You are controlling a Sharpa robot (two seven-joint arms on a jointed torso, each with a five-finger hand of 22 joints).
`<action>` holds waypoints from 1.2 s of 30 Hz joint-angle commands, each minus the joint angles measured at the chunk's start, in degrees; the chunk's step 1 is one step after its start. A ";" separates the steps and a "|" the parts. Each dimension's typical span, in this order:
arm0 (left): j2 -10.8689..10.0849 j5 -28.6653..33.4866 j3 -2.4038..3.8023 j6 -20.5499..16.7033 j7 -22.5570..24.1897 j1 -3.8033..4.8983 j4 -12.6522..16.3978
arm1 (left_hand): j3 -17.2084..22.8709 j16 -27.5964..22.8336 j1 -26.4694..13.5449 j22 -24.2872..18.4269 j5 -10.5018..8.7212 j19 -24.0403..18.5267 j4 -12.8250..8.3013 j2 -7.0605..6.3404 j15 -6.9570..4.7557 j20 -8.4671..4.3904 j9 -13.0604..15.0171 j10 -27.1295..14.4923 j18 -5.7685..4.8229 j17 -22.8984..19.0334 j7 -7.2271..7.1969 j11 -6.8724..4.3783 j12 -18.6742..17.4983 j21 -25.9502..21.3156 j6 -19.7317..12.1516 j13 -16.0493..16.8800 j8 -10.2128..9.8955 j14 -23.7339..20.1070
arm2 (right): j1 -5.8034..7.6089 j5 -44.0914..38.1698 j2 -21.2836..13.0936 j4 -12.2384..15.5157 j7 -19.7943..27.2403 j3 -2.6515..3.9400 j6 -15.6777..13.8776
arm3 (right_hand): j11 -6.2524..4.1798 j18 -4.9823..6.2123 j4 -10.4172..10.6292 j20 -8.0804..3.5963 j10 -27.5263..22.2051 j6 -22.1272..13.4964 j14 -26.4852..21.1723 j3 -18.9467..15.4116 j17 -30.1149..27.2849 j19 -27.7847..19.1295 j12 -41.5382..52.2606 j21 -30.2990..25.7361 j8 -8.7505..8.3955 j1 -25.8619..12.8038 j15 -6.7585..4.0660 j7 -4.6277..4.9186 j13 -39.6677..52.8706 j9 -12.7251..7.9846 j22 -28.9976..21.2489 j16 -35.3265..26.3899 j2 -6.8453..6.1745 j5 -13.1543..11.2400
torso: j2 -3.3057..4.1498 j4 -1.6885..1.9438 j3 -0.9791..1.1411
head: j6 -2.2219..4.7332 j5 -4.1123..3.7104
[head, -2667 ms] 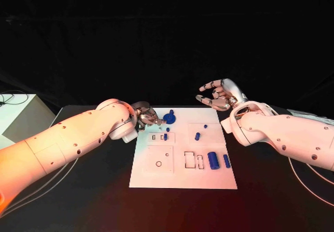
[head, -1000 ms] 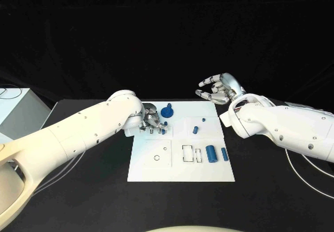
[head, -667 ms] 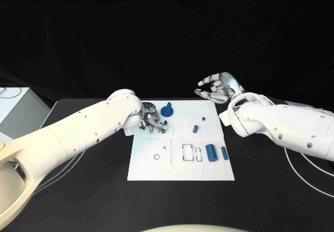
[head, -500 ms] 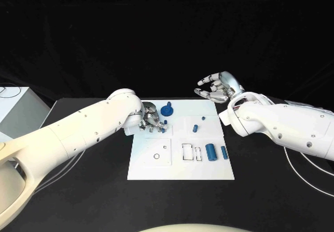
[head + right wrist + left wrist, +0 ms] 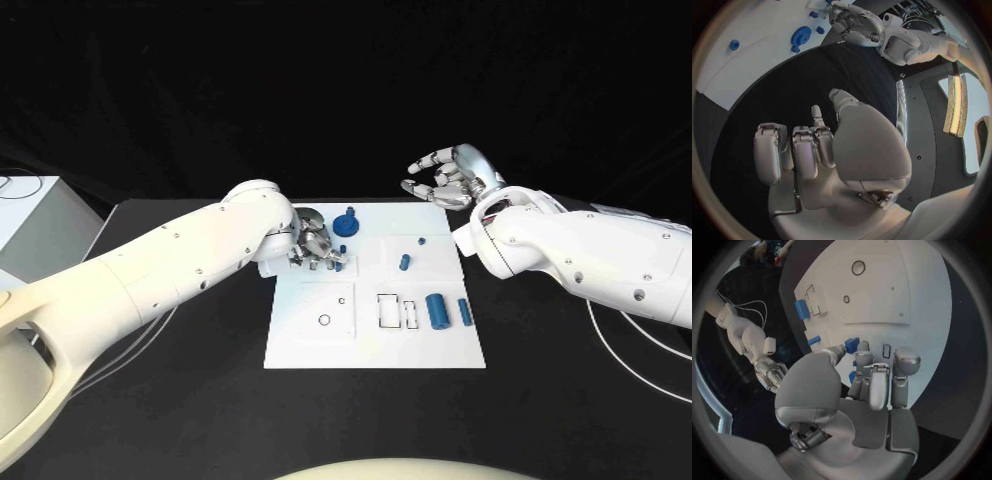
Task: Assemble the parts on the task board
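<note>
The white task board (image 5: 433,345) lies mid-table. My left hand (image 5: 315,248) hovers at its far left corner. In the left wrist view the thumb and a finger hover over a small blue part (image 5: 852,344) standing by the slot outlines; the same part (image 5: 336,263) peeks out under the fingers. A blue gear-like part (image 5: 346,222) stands just beyond. Two small pegs (image 5: 405,263) sit mid-board. Two blue cylinders (image 5: 436,312) lie at the near right beside rectangular slots. My right hand (image 5: 450,178) hangs above the board's far right corner, fingers curled in, holding nothing.
A white box (image 5: 22,225) stands at the table's far left edge. White cables trail along both arms onto the black table. A round hole (image 5: 323,320) and a smaller one mark the board's near left panel.
The camera has shifted a little. My left hand stays at the small blue part by the slots, and my right hand holds its raised place.
</note>
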 commanded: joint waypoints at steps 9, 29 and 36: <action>-0.01 1.71 -0.02 1.44 0.38 0.15 0.15 | 10.47 0.40 8.13 0.48 0.33 -0.77 -1.83 -1.01 -0.80 -0.19 3.41 -0.17 -0.58 7.46 -0.23 -0.77 -0.54 0.82 -1.67 -0.54 1.37 2.90 | -0.02 -0.32 0.05 -0.07 0.04 0.03 0.88 | 0.06 -0.68 0.07 0.12 1.30 -0.30 5.97 0.35 15.08 3.22 -0.28 -0.31 0.34 0.38 0.04 0.25 10.96 0.02 8.06 0.23 0.19 0.24 | -0.03 0.00 0.00 | -0.27 0.11; -0.39 3.33 -0.01 -0.30 0.53 0.13 0.68 | 26.59 0.99 4.17 2.25 5.38 -0.57 -9.92 -4.17 -0.74 -0.04 9.36 0.55 -0.74 8.66 0.12 -0.57 -0.99 2.72 -1.54 -0.96 3.44 3.45 | -0.15 -0.33 0.12 -0.24 0.07 0.03 0.95 | 0.07 -0.69 0.04 0.12 1.42 -0.31 5.97 0.49 15.08 3.24 -0.18 -0.27 0.36 0.43 0.04 0.25 11.06 0.02 8.10 0.23 0.22 0.18 | 0.06 -0.02 0.05 | -0.10 0.28; -1.24 3.94 0.02 -3.48 0.70 0.13 1.29 | 28.07 2.52 0.47 5.36 16.03 1.49 -13.86 -6.58 -1.85 -1.03 11.43 4.02 -1.28 12.03 -1.02 -1.73 0.40 5.01 1.58 1.16 3.34 4.94 | -0.18 -0.32 -0.01 -0.23 0.10 0.03 0.88 | 0.08 -0.68 0.08 0.13 1.40 -0.36 5.97 0.55 15.08 3.24 -0.19 -0.28 0.35 0.36 0.04 0.27 11.04 0.02 8.09 0.23 0.23 0.14 | -0.01 0.05 0.06 | -0.08 0.37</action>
